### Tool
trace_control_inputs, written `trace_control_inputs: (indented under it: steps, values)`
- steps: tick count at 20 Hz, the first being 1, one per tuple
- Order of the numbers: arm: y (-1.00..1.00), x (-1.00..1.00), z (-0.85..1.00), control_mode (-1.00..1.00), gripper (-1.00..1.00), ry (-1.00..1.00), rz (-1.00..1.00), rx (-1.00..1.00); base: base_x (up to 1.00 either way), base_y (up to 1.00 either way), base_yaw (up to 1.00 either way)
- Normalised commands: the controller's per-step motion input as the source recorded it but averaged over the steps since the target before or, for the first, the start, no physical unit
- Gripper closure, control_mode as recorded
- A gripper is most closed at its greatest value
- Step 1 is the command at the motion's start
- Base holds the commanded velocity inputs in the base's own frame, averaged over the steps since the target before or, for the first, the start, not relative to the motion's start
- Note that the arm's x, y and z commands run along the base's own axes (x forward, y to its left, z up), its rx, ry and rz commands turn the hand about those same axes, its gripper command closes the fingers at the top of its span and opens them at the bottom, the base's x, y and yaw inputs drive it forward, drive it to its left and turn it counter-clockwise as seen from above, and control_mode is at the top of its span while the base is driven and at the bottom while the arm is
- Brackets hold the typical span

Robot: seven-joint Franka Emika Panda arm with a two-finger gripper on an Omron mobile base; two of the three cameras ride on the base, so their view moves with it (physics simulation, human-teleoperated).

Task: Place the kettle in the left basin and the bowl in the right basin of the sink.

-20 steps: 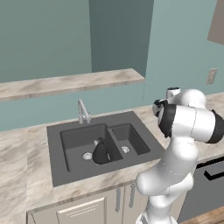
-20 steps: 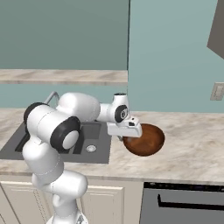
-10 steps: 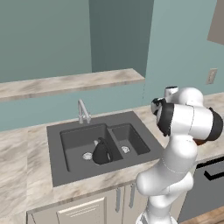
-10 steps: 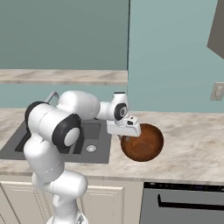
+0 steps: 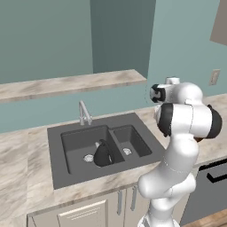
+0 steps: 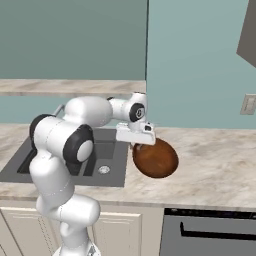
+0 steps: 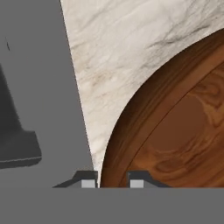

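Sitting in the left basin already, the kettle is done, while the gripper clamps the bowl rim, not yet in the right basin.

countertop: pale marble, veined, runs the full width
shelf: same marble, on the wall above the countertop's back edge
wall outlet: right end, above countertop
cabinet doors: cream, under front edge
oven: dark front, handle bar, below right end
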Motion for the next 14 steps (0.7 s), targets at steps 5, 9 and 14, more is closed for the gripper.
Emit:
trace_control_inputs:
  steps: [5,9,14]
  values:
    - [0.47,0.15,0.58,-1.0,1.0,0.14,0.31,0.1,0.0,0.0,0.0]
    - [0.6,0.02,0.5,-1.0,1.0,0.18,0.29,0.07,0.0,0.0,0.0]
    - [0.63,0.0,0.21,-1.0,1.0,0.19,0.25,0.15,0.0,0.0,0.0]
